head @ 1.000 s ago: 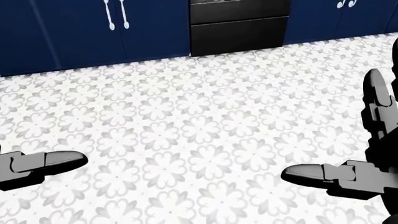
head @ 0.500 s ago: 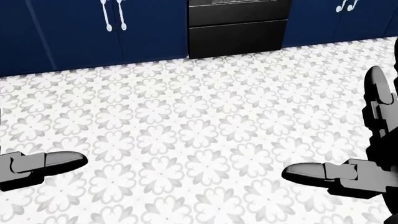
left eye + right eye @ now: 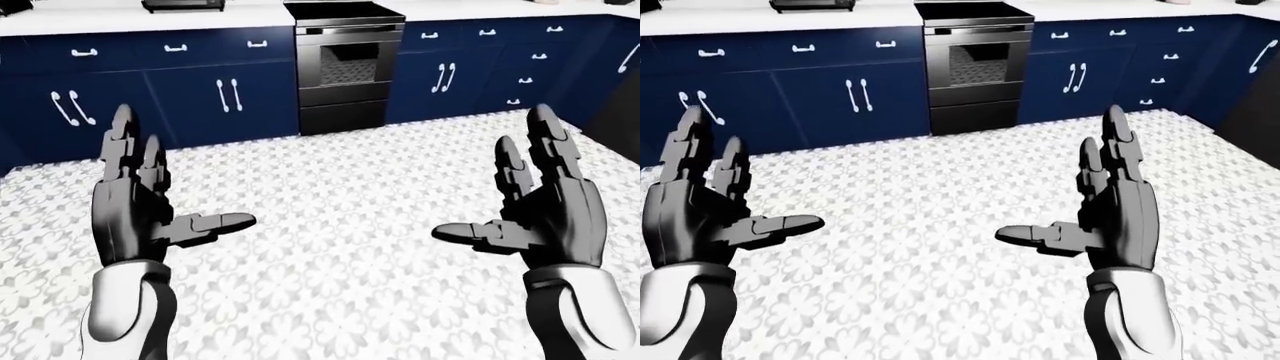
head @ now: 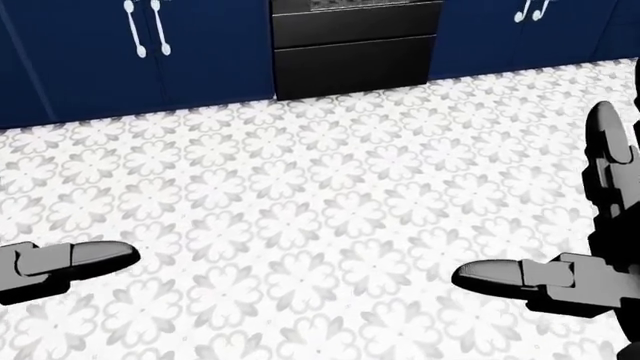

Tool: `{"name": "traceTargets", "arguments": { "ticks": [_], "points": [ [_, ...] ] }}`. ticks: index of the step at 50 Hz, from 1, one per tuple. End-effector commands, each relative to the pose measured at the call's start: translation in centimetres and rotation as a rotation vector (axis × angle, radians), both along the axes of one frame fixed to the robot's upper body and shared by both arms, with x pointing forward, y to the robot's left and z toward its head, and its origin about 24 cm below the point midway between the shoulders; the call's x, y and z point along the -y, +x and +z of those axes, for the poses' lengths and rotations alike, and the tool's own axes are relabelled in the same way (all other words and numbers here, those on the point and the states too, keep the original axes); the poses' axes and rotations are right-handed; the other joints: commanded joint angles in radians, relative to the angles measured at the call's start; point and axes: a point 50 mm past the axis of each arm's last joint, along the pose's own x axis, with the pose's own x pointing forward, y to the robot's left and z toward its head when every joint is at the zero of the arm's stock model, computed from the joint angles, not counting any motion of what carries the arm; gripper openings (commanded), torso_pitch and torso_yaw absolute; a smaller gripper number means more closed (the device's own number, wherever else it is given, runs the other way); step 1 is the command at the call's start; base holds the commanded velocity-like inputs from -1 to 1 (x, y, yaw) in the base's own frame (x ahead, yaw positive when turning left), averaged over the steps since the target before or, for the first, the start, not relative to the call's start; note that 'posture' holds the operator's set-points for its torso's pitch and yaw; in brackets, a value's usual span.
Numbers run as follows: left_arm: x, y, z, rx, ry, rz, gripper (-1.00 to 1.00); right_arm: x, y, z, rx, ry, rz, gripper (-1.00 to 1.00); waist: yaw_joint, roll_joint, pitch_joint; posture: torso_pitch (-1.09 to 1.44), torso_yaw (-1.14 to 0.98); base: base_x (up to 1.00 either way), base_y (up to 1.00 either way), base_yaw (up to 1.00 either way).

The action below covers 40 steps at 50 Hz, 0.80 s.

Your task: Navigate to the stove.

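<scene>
In the left-eye view I see the black, glass-doored stove [image 3: 344, 64] at the top centre, set between glossy navy cabinets [image 3: 200, 97] with small white handles, under a pale tabletop [image 3: 120, 19]. The floor [image 3: 340, 195] is white tile printed with grey flower shapes. My left robot hand [image 3: 140, 206] and right robot hand [image 3: 540, 210] stand upright, dark and jointed, palms facing each other, fingers close together and thumbs pointing inward, holding nothing.

The head view looks down: only the stove's flat black lower drawer shows at the top edge, and each thumb pokes in from a side.

In the right-eye view a dark object [image 3: 812, 4] sits on the tabletop left of the stove, possibly an appliance.
</scene>
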Motion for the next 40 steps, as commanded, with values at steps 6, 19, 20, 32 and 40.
{"name": "traceTargets", "arguments": {
  "ticks": [6, 19, 20, 32, 40],
  "points": [
    [0.38, -0.26, 0.90, 0.058, 0.008, -0.021, 1.00, 0.15, -0.25, 0.68, 0.048, -0.009, -0.011, 1.00, -0.023, -0.011, -0.010, 0.00, 0.00, 0.14, -0.25, 0.00],
    [0.30, -0.32, 0.92, 0.058, 0.005, -0.018, 1.00, 0.13, -0.25, 0.57, 0.047, -0.010, -0.011, 1.00, -0.015, 0.098, -0.008, 0.00, 0.00, 0.14, -0.25, 0.00],
    [0.32, -0.36, 0.97, 0.058, 0.004, -0.018, 1.00, 0.13, -0.26, 0.55, 0.046, -0.011, -0.011, 1.00, -0.014, 0.094, -0.014, 0.00, 0.00, 0.14, -0.24, 0.00],
    [0.47, -0.24, 0.93, 0.056, 0.009, -0.023, 1.00, 0.03, -0.22, 0.63, 0.043, -0.015, -0.006, 1.00, -0.025, -0.008, -0.007, 0.00, 0.00, 0.15, -0.23, 0.00],
    [0.47, -0.23, 0.91, 0.057, 0.008, -0.023, 1.00, 0.12, -0.15, 0.58, 0.045, -0.015, -0.008, 1.00, -0.029, 0.084, 0.006, 0.00, 0.00, 0.16, -0.21, 0.00]
  ]
}}
